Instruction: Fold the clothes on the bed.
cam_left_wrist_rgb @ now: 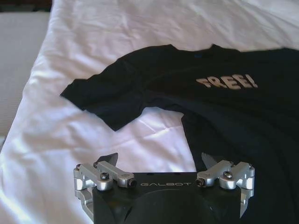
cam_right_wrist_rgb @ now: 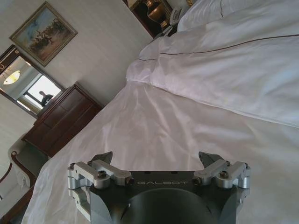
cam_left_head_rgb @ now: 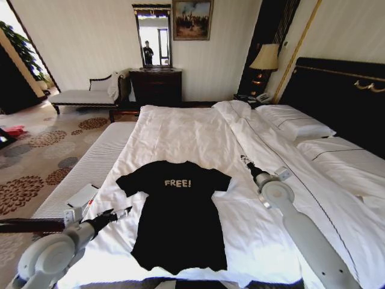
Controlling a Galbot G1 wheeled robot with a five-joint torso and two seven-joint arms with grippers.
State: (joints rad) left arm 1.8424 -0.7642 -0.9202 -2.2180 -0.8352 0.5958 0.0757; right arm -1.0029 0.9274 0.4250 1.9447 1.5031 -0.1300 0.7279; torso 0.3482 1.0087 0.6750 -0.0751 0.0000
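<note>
While the T-shirt (cam_left_head_rgb: pixel 179 215) lies flat on the bed (cam_left_head_rgb: pixel 180 132), both grippers hover released. Left gripper (cam_left_wrist_rgb: pixel 161 161) faces its sleeve; right gripper (cam_right_wrist_rgb: pixel 159 158) faces bare duvet.

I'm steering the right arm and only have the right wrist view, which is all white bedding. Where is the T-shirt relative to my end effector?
Observer: The black T-shirt lies to the robot's left of the right end effector and nearer the robot. They are not touching.
Operator: Is it folded at all?
Observer: No. It is spread flat on the bed, lettering up, both sleeves out, collar pointing away from the robot.
Operator: Where is the other arm?
Observer: The left end effector is open over the duvet beside the shirt's left edge, below the sleeve, holding nothing.
</note>
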